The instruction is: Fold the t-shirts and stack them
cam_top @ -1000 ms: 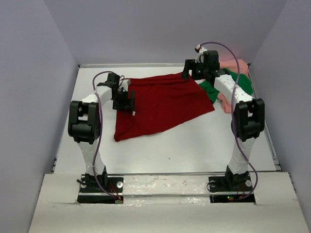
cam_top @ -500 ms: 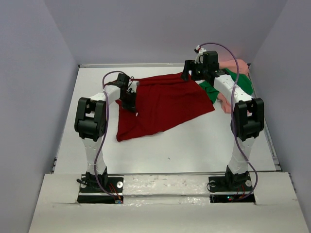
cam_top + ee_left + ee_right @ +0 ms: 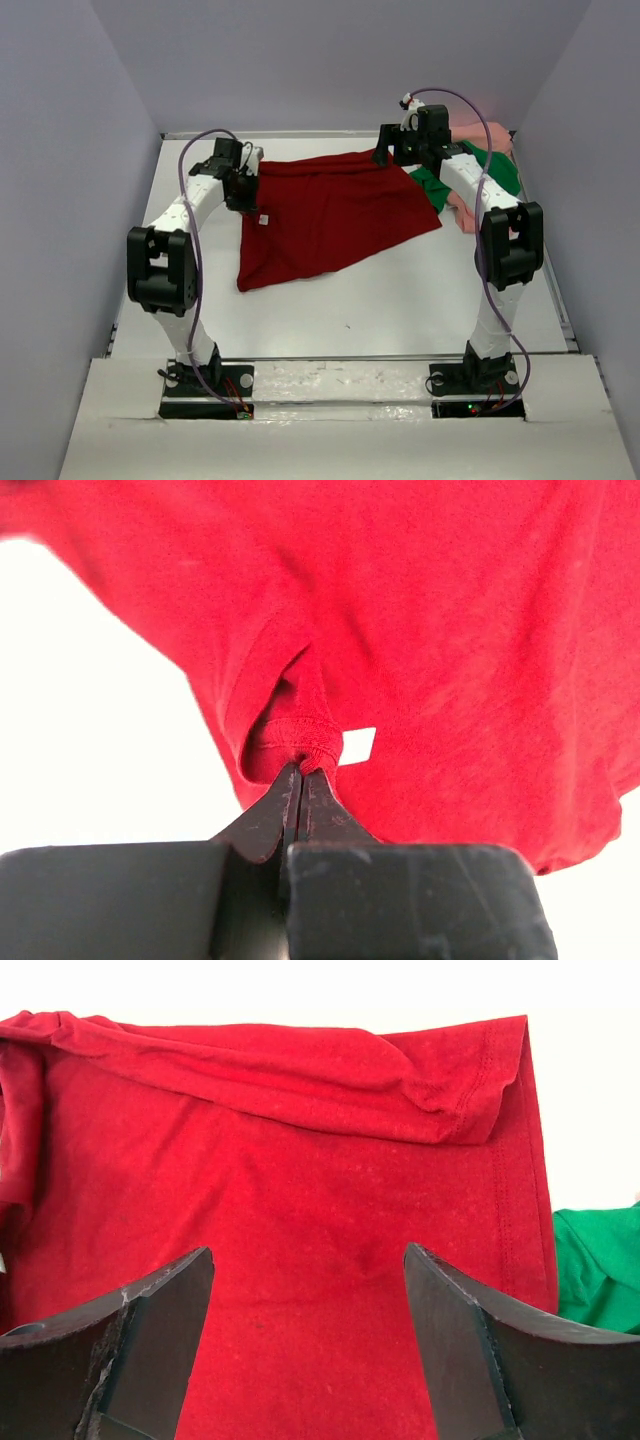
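The dark red t-shirt (image 3: 335,215) lies spread on the white table, its far edge folded over in the right wrist view (image 3: 300,1190). My left gripper (image 3: 243,190) is at the shirt's far-left part, shut on a bunched ribbed hem (image 3: 318,742) beside a white tag (image 3: 357,745). My right gripper (image 3: 386,155) hovers open over the shirt's far-right corner, with red cloth below its jaws (image 3: 308,1250) and nothing between them. The green t-shirt (image 3: 433,186) and the pink t-shirt (image 3: 488,134) lie heaped at the right, partly under the right arm.
Grey walls close in the table (image 3: 400,300) on the left, back and right. The heap of green (image 3: 600,1270) and pink cloth sits against the right wall.
My left gripper has shut on the red shirt's hem and moved back and to the left, drawing that edge with it. The right arm has not moved.
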